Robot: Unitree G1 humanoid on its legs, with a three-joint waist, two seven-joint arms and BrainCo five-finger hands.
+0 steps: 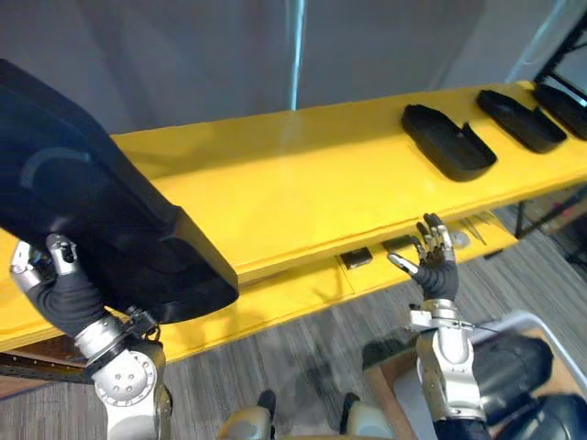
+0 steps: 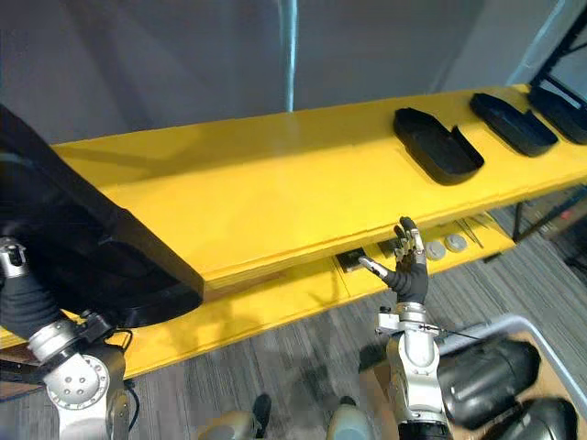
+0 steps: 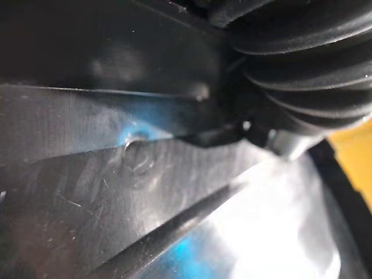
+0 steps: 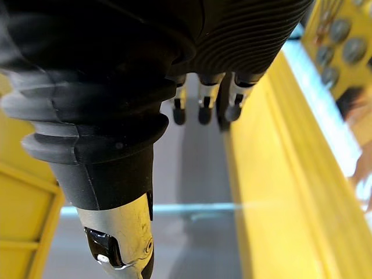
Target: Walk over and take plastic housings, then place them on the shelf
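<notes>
Yellow shelf (image 1: 303, 174) bears black plastic housings (image 1: 449, 142) at right. Left hand (image 1: 50, 275) grips a large black plastic housing (image 1: 101, 211); right hand (image 1: 433, 264) spread open.

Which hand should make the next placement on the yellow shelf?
Left. The left hand grips the black housing, held tilted over the left end of the yellow shelf. The right hand is open and empty, down by the shelf's front edge.

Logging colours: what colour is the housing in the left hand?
Black housing; best in left eye view.
</notes>
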